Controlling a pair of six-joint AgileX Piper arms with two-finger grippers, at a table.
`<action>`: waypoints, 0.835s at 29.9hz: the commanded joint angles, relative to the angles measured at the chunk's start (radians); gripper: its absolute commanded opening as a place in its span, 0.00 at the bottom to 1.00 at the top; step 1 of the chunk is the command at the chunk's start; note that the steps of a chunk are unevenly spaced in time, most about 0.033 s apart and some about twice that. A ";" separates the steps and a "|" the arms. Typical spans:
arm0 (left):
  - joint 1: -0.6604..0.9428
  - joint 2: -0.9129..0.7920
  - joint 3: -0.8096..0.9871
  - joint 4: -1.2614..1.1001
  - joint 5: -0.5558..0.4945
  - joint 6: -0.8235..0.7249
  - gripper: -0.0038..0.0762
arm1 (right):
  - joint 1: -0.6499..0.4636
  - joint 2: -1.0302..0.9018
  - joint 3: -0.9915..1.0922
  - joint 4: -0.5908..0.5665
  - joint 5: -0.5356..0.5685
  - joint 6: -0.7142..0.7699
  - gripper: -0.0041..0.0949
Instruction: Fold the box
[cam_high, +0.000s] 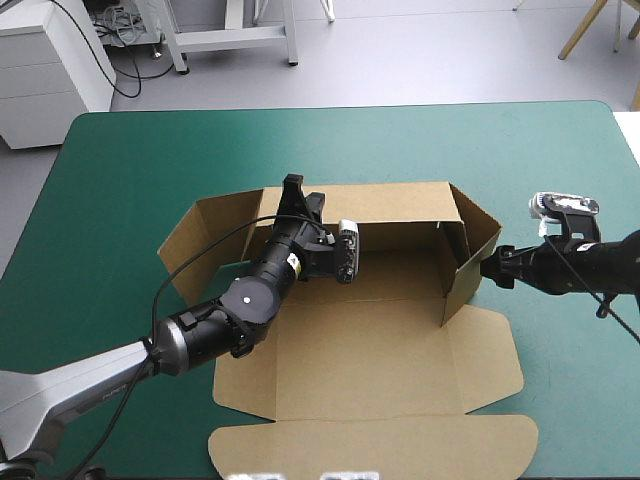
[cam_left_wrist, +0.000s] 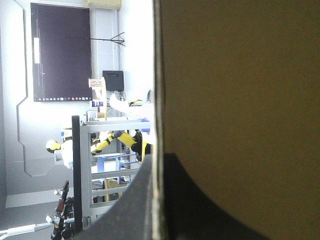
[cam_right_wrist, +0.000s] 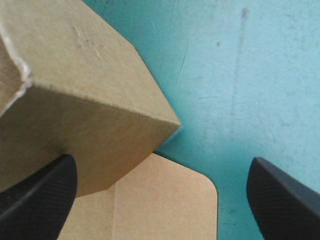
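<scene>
**High view.** The box (cam_high: 370, 340) lies open at the middle of the bench (cam_high: 120, 180). It is a cut sheet of plain brown board, matte and creased along its fold lines. Its back wall (cam_high: 400, 205) stands upright and its right wall (cam_high: 470, 250) is raised, angling outward at the far corner. The left flap (cam_high: 215, 240) leans away from the box. The base lies flat, and the lid panel (cam_high: 380, 445) with its rounded corners lies flat on the near side of the box, close to the bench's near edge. Bare teal-green cover runs in a wide band beyond the box's back wall and on both its sides.

The left arm (cam_high: 250, 300) crosses the box's left half, and its black fingers (cam_high: 292, 190) sit at the top edge of the back wall near its left end. A small yellow sticker on that arm is too small to read. The right arm's fingers (cam_high: 497, 265) are just outside the box's right wall, about midway along it.

**Left wrist view.** The pale cut edge of the box's wall (cam_left_wrist: 240, 100) runs straight up between the two fingers (cam_left_wrist: 135, 210). The left jaws are clenched on the board, with brown board filling the side beyond that edge.

**Right wrist view.** The right jaws are released, and the fingers (cam_right_wrist: 35, 195) stand wide apart. A folded corner of the box's wall (cam_right_wrist: 90, 100) lies ahead, close against one finger. It has a torn, fibrous edge. A flat flap with a rounded corner (cam_right_wrist: 165, 200) lies under it, between the fingers. Beside the box the cover (cam_right_wrist: 250, 75) is bare and lightly scuffed.
</scene>
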 joint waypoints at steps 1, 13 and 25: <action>0.001 -0.038 -0.028 0.107 0.031 -0.013 0.04 | 0.005 -0.042 0.038 0.131 -0.109 -0.131 0.88; 0.001 -0.038 -0.028 0.107 0.031 -0.013 0.04 | 0.268 -0.040 0.095 0.128 -0.317 -0.260 0.88; 0.001 -0.038 -0.028 0.107 0.031 -0.013 0.04 | 0.509 -0.040 0.099 -0.203 -0.500 0.095 0.88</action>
